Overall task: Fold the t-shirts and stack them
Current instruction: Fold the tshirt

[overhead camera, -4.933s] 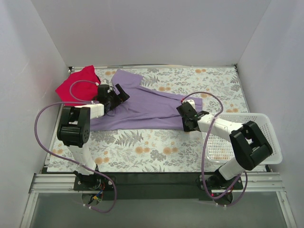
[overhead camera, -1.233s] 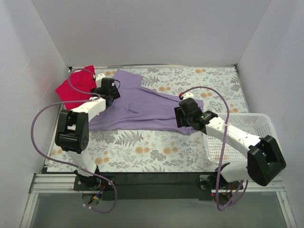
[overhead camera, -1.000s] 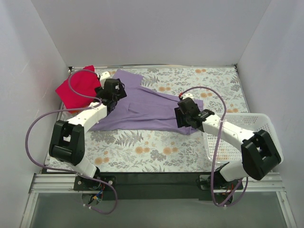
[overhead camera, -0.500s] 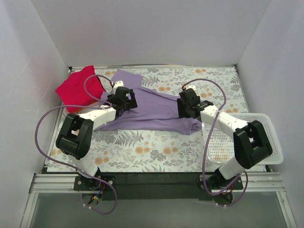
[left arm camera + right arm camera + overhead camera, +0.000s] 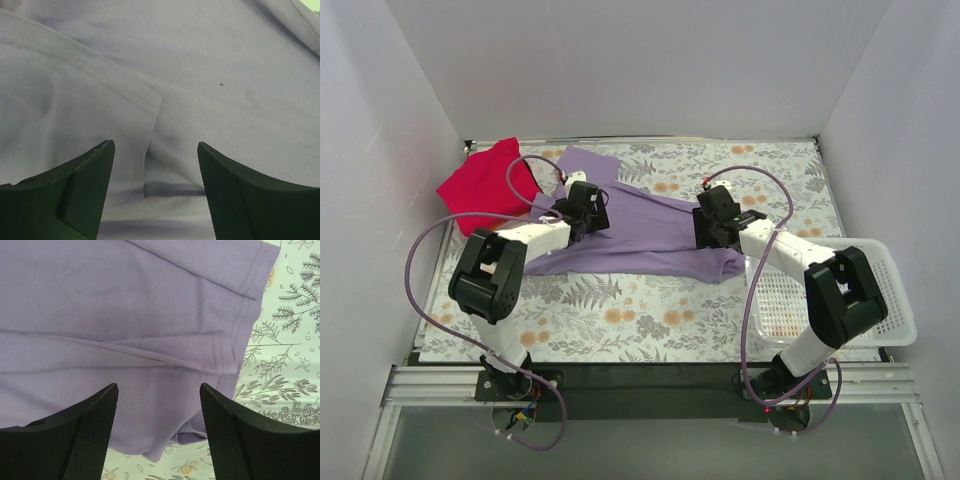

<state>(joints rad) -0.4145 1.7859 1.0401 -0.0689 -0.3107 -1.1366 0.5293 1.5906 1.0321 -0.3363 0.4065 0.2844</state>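
The lavender t-shirt (image 5: 645, 238) lies spread and creased across the middle of the flowered table. A red t-shirt (image 5: 475, 185) sits bunched at the far left corner. My left gripper (image 5: 588, 212) hangs low over the lavender shirt's left half. In the left wrist view this gripper (image 5: 154, 145) is open, a hemmed fold edge of the cloth (image 5: 225, 75) running between its fingers. My right gripper (image 5: 716, 226) is over the shirt's right end. Its wrist view shows it (image 5: 158, 386) open above the stitched hem of the cloth (image 5: 125, 290), gripping nothing.
A white mesh basket (image 5: 885, 300) stands at the right edge, beside the right arm. White walls close in the table on three sides. Bare flowered tabletop (image 5: 640, 310) lies between the shirt and the arm bases, and also shows in the right wrist view (image 5: 290, 340).
The left gripper stayed over the shirt's left half and its jaws narrowed slightly. The right gripper shifted a little toward the far side. The shirt's right end is more bunched.
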